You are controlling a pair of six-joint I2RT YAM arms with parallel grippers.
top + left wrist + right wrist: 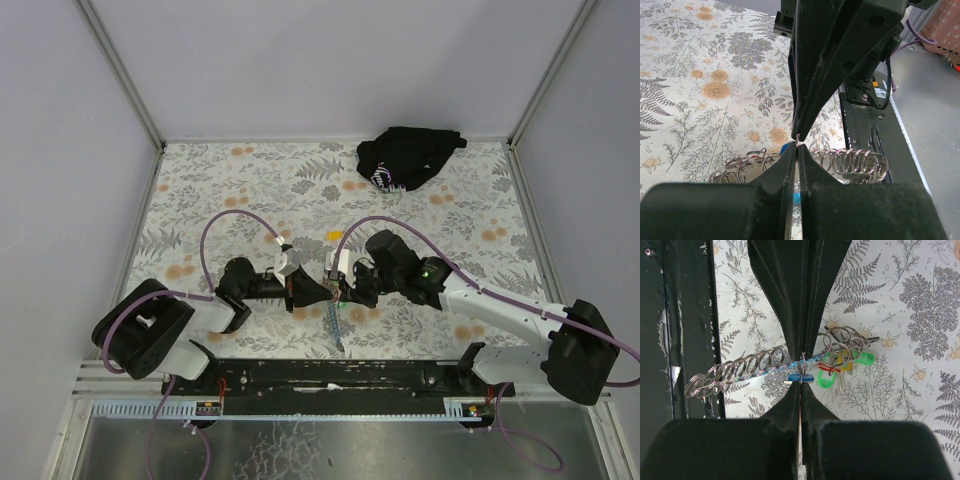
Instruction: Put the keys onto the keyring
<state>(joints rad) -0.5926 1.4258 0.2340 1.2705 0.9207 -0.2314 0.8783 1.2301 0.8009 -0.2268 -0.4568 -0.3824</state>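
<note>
My two grippers meet tip to tip above the floral table (230,190). The left gripper (318,291) (797,147) is shut, and a thin metal keyring (803,360) (798,139) is pinched at its tips. Facing it, the right gripper (334,290) (801,385) is shut on the keys; their blue tag (801,377) sits right at its fingertips, under the ring. A chain of metal rings (735,371) along a blue strap hangs beneath. Beside it is a cluster of rings with green, red and yellow tags (845,360). The strap (335,325) trails toward the near edge.
A black cloth bundle (408,157) lies at the back right of the table. A small yellow piece (332,236) sits just behind the grippers. The black mounting rail (330,375) runs along the near edge, and grey walls close in the table.
</note>
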